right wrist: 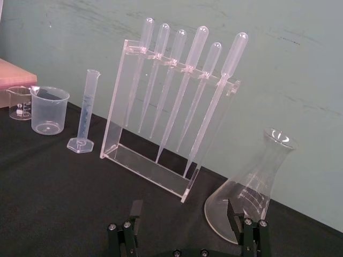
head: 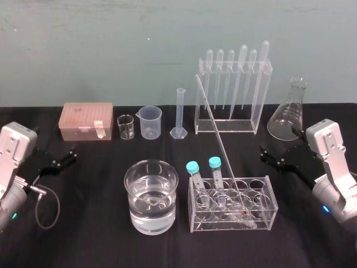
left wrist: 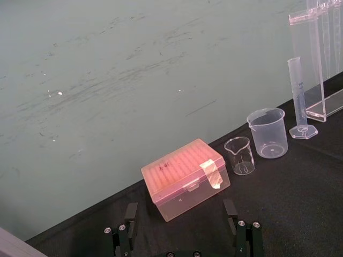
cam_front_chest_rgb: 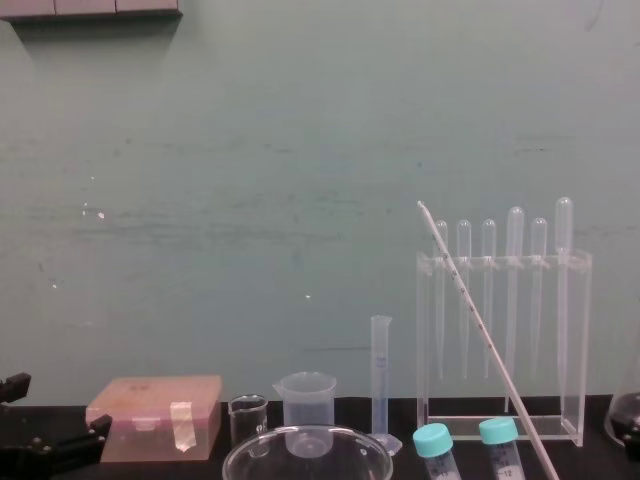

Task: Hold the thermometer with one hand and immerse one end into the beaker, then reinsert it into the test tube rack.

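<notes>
Head view, thermometer (head: 221,142): it leans in the low test tube rack (head: 259,192) at near centre, foot down among the holes, top tilted far and left.
Head view, rack's other load: two blue-capped tubes (head: 203,165) stand at its left end.
Head view, beaker (head: 150,215): part full of clear liquid, it sits just left of the rack, apart from it.
Head view, left gripper (head: 71,154): it hangs low at the table's left edge, well apart from the beaker.
Head view, right gripper (head: 263,153): it hangs at the right edge, near the rack's far right corner and touching nothing.
Left wrist view, left gripper (left wrist: 180,205): its fingers are spread wide and hold nothing, with a pink box (left wrist: 185,176) beyond them.
Right wrist view, right gripper (right wrist: 185,206): its fingers are wide apart and hold nothing, facing the pipette stand (right wrist: 115,107) and a conical flask (right wrist: 252,187).
Chest view, thermometer (cam_front_chest_rgb: 487,340): it slants up to the left across the pipette stand, with the beaker's rim (cam_front_chest_rgb: 300,432) low at centre.
</notes>
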Robot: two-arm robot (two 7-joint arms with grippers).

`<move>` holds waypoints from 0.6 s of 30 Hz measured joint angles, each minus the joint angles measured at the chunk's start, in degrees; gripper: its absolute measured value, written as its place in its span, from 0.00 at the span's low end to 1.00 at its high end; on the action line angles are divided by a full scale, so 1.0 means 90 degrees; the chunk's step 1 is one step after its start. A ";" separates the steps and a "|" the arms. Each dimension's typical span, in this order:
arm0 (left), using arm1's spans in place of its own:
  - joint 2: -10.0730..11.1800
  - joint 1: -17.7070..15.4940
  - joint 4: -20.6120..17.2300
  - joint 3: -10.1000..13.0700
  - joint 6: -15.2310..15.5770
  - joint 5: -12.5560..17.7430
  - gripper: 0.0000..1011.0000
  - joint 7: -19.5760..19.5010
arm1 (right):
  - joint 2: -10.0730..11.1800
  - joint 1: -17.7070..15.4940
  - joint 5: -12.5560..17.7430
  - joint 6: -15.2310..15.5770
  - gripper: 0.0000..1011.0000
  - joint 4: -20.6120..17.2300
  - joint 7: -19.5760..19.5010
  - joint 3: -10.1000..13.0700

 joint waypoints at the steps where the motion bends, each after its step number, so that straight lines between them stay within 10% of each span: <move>1: 0.0000 0.0000 0.0000 0.0000 0.0000 0.0000 1.00 0.0000 | 0.0000 0.0000 0.0000 0.0000 0.99 0.0000 0.0000 0.0000; 11: 0.0000 0.0000 0.0000 0.0000 0.0000 0.0000 1.00 0.0000 | -0.0007 -0.0011 0.0277 0.0221 0.99 -0.0139 0.0277 0.0139; 18: 0.0000 0.0000 0.0000 0.0000 0.0000 0.0000 1.00 0.0000 | 0.0172 -0.0112 0.1764 0.1409 0.99 -0.1033 0.1361 0.0776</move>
